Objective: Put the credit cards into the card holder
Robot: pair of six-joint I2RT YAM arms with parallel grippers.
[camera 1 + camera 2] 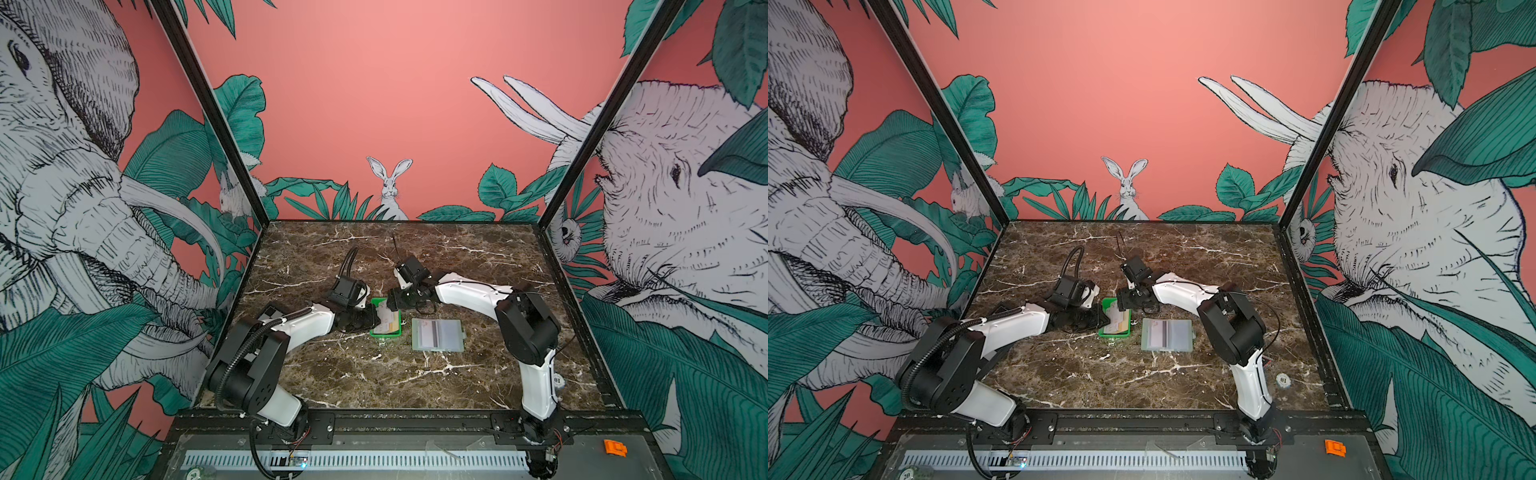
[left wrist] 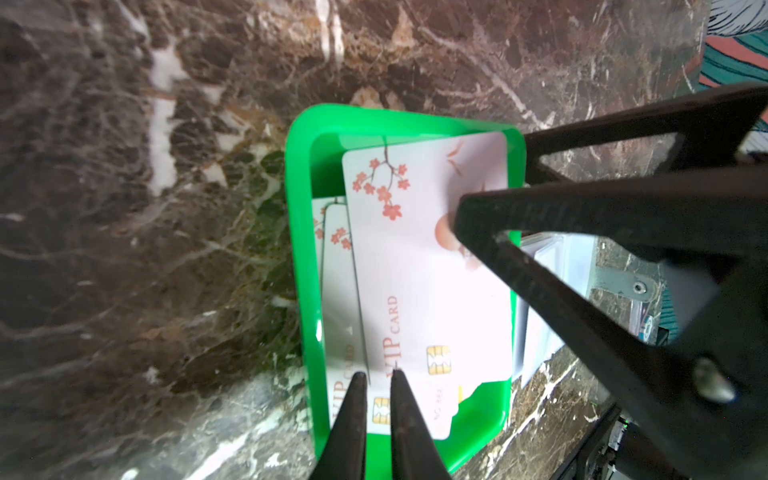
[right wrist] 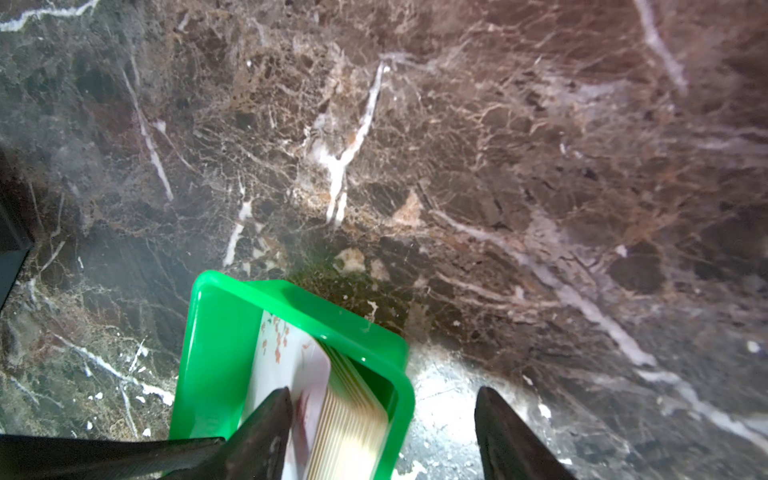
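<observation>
1. The credit cards [image 2: 415, 270] sit stacked in the green tray [image 2: 299, 249] on the bench [image 1: 374, 374]. The top card covers most of the lower ones.
2. The left hand [image 2: 378, 374] is nearly closed over the stack's end. Whether it nips a card edge is unclear.
3. The right hand [image 3: 382, 392] gapes wide and grips nothing. One finger rests against the top card, the other is outside the tray.
4. The card holder [image 1: 437, 335] lies open just beside the tray. The right hand largely hides it in the left wrist view.
</observation>
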